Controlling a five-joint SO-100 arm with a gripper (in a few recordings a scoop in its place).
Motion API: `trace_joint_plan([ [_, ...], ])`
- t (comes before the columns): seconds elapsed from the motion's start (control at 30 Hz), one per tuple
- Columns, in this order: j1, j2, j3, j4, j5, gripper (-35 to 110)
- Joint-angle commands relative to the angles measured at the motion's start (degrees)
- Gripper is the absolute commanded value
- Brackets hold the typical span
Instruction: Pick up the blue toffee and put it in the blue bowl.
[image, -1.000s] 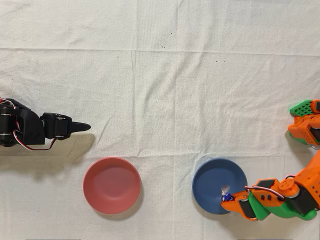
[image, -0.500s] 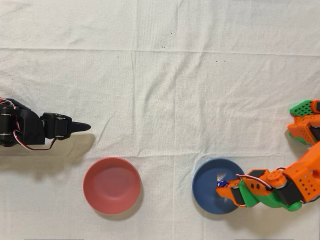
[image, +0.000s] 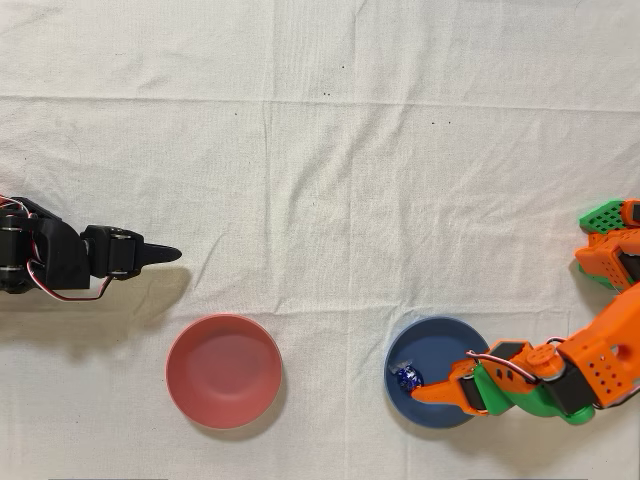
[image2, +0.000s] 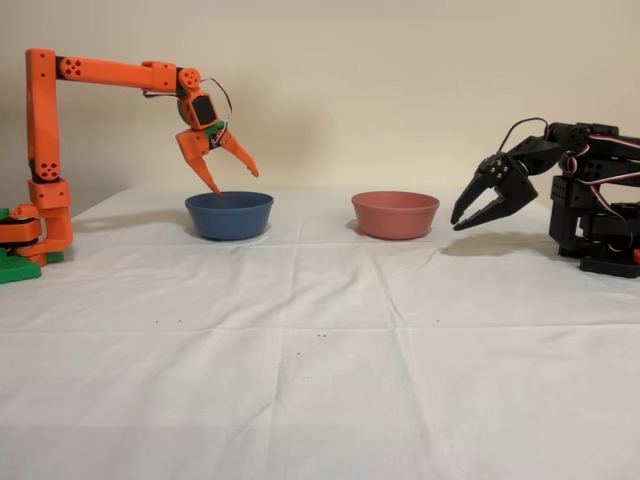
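Overhead view: blue toffee (image: 406, 377) lying inside blue bowl (image: 435, 345); pink-red bowl (image: 223, 371) holds nothing; fingers (image2: 233, 160) spread apart.

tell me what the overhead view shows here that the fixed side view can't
Overhead view: the blue toffee lying inside the blue bowl, free of the end effector. Fixed view: the end effector open, its tips just above the blue bowl's rim; the wall hides the inside. Both: the pink-red bowl and the idle black arm.
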Motion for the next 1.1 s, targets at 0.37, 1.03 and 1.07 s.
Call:
trace_joint_plan([
  [0.37,2.64,8.35,1.58,0.00,0.70,30],
  [1.03,28.21,41.57,23.82,-5.27,-10.46,3],
  [1.07,29.44,43.51,25.22,-5.98,-10.90,3],
])
